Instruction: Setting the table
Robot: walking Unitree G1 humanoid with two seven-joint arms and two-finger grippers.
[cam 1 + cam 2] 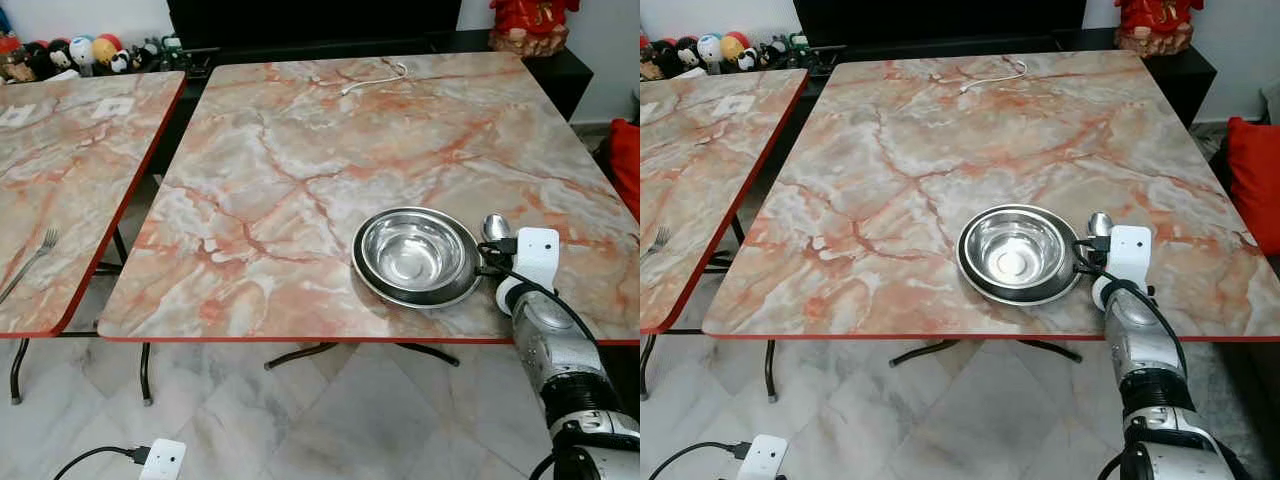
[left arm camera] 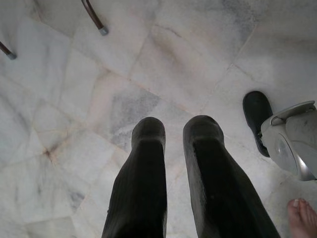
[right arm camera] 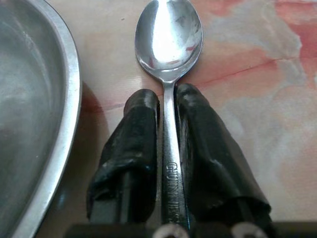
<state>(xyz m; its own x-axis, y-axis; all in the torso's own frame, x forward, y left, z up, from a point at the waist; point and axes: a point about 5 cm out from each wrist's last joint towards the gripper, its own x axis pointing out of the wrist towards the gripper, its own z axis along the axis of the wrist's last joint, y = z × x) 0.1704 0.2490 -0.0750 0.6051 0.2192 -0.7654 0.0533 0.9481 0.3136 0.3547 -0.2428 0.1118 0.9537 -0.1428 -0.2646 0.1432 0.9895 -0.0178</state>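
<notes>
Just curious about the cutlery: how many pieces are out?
2: a shiny steel spoon beside the round steel bowl, between the right gripper's open fingers; a steel fork on the left table.

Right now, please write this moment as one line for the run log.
right gripper: slightly open around spoon | spoon: on table, right of bowl | left gripper: idle, above floor | fork: other table

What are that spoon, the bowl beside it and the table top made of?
The spoon, lying loose between the right gripper fingers, looks like polished stainless steel: mirror-bright, with lettering stamped on the handle. The bowl seems the same metal, shiny with a brushed sheen. The table top looks like marble-patterned laminate, glossy with a red edge, though real stone cannot be ruled out.
</notes>
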